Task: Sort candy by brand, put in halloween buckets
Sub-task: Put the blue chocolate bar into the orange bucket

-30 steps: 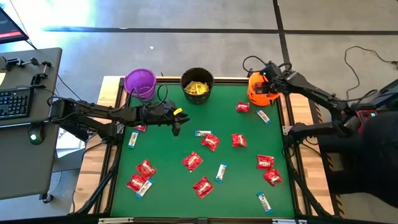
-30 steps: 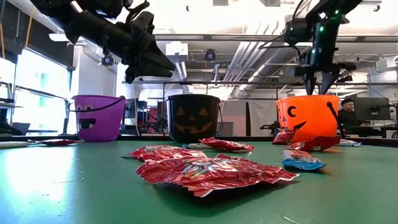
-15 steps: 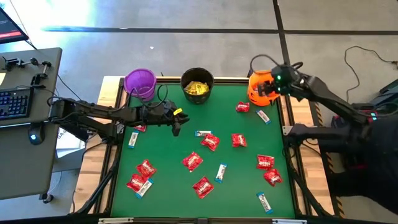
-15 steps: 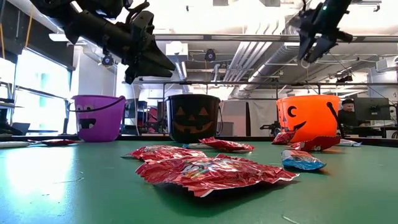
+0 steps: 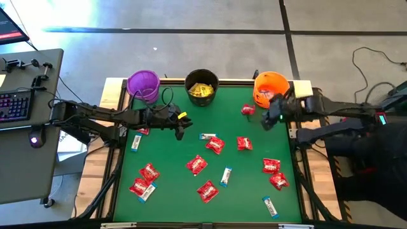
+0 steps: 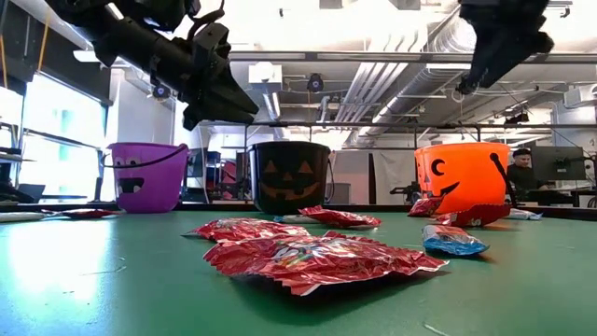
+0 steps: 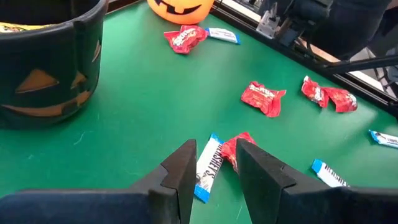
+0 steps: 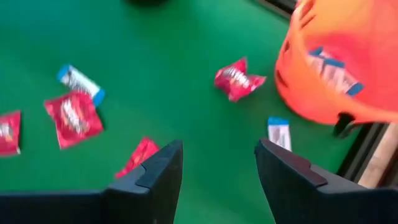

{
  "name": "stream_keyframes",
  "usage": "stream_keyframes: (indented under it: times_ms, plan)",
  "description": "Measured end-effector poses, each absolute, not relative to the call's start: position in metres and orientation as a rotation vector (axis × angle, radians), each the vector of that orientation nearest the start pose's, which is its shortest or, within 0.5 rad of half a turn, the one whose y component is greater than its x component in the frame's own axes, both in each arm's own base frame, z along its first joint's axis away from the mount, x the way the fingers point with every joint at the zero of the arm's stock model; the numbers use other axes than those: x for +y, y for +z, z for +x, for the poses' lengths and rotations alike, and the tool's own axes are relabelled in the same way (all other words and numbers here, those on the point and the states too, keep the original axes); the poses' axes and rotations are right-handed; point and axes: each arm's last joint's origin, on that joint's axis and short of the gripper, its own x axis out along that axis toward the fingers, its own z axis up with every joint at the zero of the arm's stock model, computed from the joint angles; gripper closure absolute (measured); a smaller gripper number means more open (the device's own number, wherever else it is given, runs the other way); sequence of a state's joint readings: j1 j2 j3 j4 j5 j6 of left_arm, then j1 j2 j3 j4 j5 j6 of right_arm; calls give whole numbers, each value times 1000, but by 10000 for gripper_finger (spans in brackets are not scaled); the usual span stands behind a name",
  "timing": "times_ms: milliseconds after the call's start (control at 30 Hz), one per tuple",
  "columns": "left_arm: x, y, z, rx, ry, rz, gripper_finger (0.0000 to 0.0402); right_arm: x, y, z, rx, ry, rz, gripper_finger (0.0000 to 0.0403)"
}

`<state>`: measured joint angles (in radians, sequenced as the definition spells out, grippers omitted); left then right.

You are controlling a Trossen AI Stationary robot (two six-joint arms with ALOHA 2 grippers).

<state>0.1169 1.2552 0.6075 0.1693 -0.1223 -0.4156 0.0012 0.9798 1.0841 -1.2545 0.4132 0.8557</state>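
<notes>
Your right gripper (image 5: 272,118) hangs open and empty by the orange bucket (image 5: 269,85) at the tabletop's far right corner. Left gripper (image 5: 181,127) hovers part-open, holding nothing, near the black bucket (image 5: 202,84). Candy (image 5: 196,165) is scattered mid-table.

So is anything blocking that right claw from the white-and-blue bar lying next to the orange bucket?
Nothing visible does. The right gripper hangs open above the green mat, and the white-and-blue bar lies on bare mat beside the orange bucket, with a red packet off to one side.
</notes>
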Motion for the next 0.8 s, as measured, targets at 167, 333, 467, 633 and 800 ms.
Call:
stream_keyframes:
  times_ms: [167, 333, 467, 633, 800]
  plan:
    - [33, 210, 253, 425, 331, -406, 296, 10, 291, 147, 908, -839, 502, 213]
    - [33, 209, 253, 431, 332, -405, 296, 18, 261, 140, 875, -889, 584, 213]
    - [33, 208, 252, 452, 332, -395, 296, 17, 237, 135, 816, -848, 650, 213]
    - [32, 208, 252, 461, 299, -391, 296, 10, 213, 125, 808, -804, 697, 213]
    - [32, 207, 252, 468, 295, -381, 296, 3, 196, 118, 869, -840, 703, 213]
